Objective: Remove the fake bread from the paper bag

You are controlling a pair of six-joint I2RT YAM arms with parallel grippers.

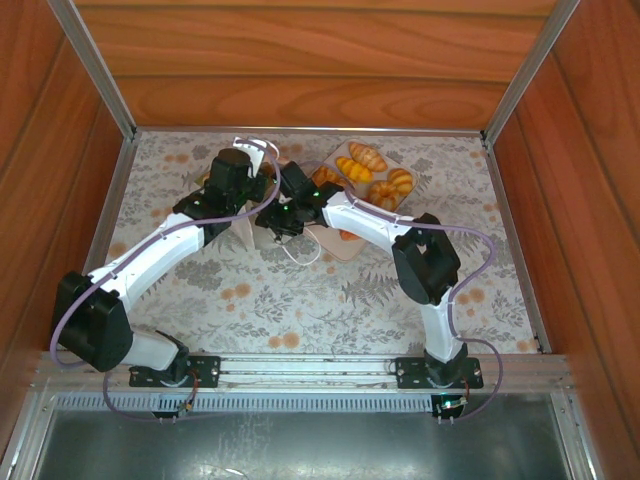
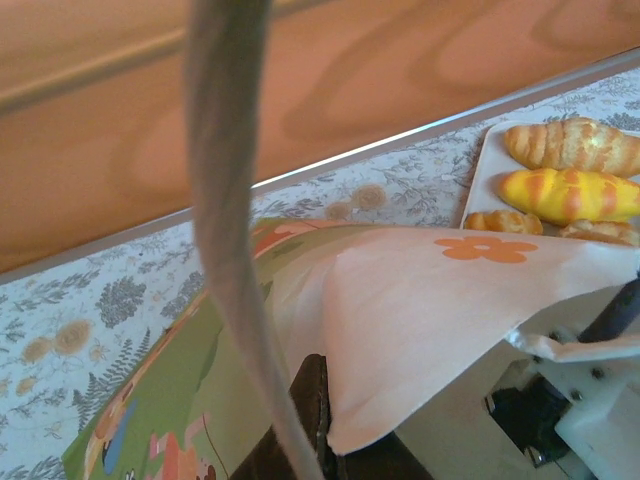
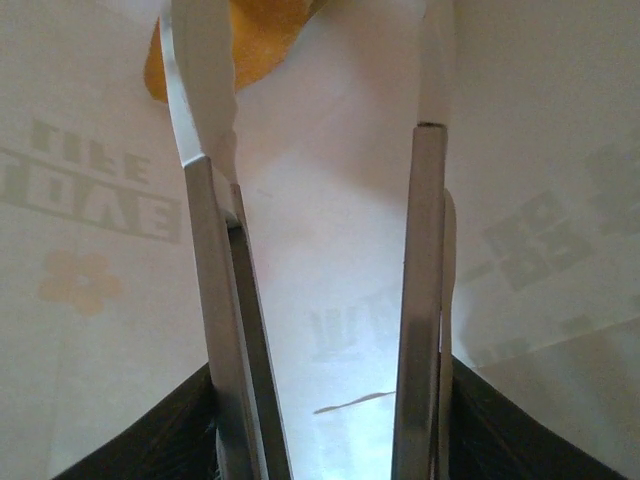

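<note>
Several pieces of fake bread (image 1: pixel 367 156) lie on the pink tray (image 2: pixel 478 175) at the upper right of the left wrist view. At least one more orange pastry (image 3: pixel 230 40) sits deep inside the paper bag (image 2: pixel 430 310), at the top left of the right wrist view. The bag stands upright on the floral counter (image 1: pixel 300 300), just left of the tray, with a cord handle (image 2: pixel 228 200) hanging across the lens.

The left gripper (image 2: pixel 315 430) has its jaws closed, apparently pinching the bag's rim at the bottom of the frame to hold the mouth up. The right gripper (image 3: pixel 318 90) is inside the bag. Its jaws stand partly apart, with only white paper between them and nothing held. The pastry lies just beyond its left fingertip.

The pastry looks light, hard and glossy, so it will likely slip or roll under a shallow pinch. A grip across its narrow middle should hold best. The thin paper creases easily and could get caught in the jaws along with the bread.
</note>
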